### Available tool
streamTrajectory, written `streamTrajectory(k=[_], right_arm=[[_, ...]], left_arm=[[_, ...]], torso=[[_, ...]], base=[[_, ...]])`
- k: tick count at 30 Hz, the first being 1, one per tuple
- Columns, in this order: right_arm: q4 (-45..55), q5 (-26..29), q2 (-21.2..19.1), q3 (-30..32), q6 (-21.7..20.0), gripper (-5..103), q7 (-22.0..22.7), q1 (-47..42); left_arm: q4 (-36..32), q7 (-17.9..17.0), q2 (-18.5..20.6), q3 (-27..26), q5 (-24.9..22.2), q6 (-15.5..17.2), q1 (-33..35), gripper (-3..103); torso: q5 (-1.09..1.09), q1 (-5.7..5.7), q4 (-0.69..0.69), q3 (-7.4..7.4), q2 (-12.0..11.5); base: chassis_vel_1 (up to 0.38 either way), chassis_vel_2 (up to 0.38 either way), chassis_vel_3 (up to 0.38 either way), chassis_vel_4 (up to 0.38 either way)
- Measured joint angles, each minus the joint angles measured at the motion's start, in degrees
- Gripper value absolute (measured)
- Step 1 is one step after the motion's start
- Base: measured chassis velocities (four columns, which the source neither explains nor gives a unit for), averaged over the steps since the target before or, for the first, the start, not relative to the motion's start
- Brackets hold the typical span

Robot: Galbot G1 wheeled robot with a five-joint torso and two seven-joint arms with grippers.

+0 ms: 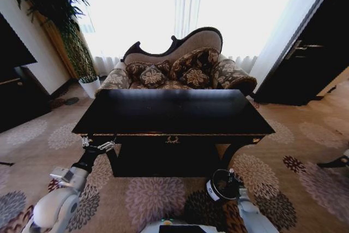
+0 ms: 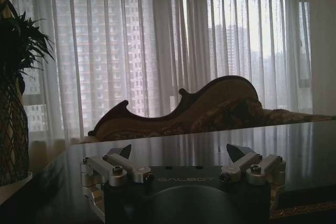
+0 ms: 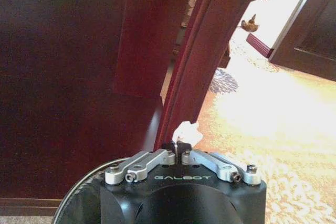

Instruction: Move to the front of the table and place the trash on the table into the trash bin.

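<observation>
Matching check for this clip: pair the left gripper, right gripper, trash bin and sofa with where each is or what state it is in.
Things:
1. left gripper
2. right gripper
3. trash bin
4. sofa

Descriptions:
A. on the carpet in front of the table, near its right leg
B. open, at the table's front left corner
C. behind the table, by the curtains
D. shut on a white paper wad, above the bin's rim

Pairs: 1-B, 2-D, 3-A, 4-C

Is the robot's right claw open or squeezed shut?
Shut. The right gripper pinches a white paper wad between its fingertips, above the trash bin.
</observation>
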Motion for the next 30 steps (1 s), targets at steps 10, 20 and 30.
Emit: streamTrajectory(k=[10,20,30], right_arm=[[0.7,1.1,-0.1,0.1,-1.2,36,-0.1,0.0],[1.5,1.4,0.4,0.2,-1.3,74,-0.2,-0.6],[1.2,-2.5,0.9,0.4,0.5,100,-0.4,-1.2]], left_arm=[[0.0,0.0,0.0,0.0,0.0,0.0,0.0,100],[0.0,0.0,0.0,0.0,0.0,0.0,0.0,100],[0.0,0.0,0.0,0.0,0.0,0.0,0.0,100]], torso=[[-0.01,0.0,0.0,0.0,0.0],[0.0,0.0,0.0,0.0,0.0],[-0.01,0.0,0.0,0.0,0.0]], base=[[0.0,0.0,0.0,0.0],[0.0,0.0,0.0,0.0],[0.0,0.0,0.0,0.0]])
